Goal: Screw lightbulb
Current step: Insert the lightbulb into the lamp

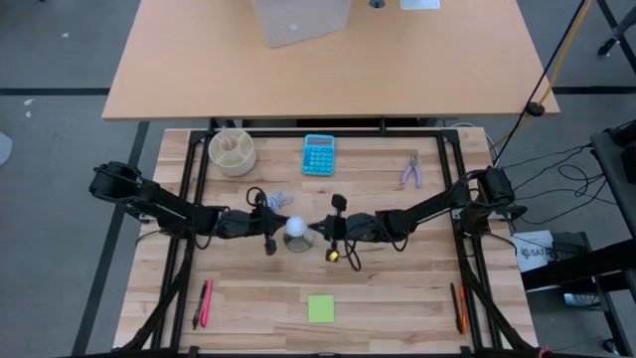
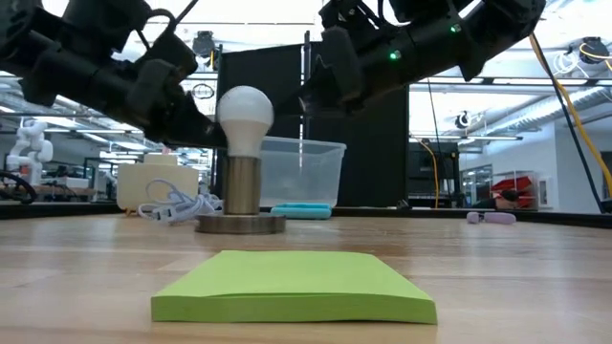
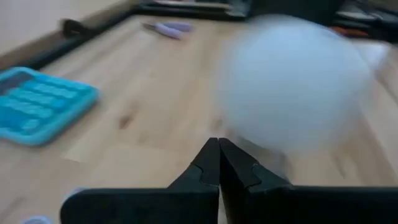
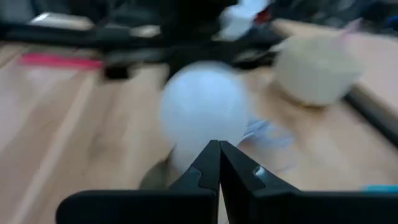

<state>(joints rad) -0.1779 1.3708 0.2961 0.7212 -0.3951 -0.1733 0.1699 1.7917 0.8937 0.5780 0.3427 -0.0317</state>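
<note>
You have the lightbulb standing upright in its socket mid-table, with the left gripper and the right gripper flanking it, both sets of fingers clenched on nothing.

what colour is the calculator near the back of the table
Bright blue, with lighter blue keys. The calculator shows best in the high view, lying flat and apart from both arms.

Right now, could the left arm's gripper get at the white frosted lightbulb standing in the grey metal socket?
Probably yes. The left gripper sits right beside the white frosted lightbulb, nothing between them, but its fingers are shut and would need opening first. The right gripper waits on the opposite side.
</note>
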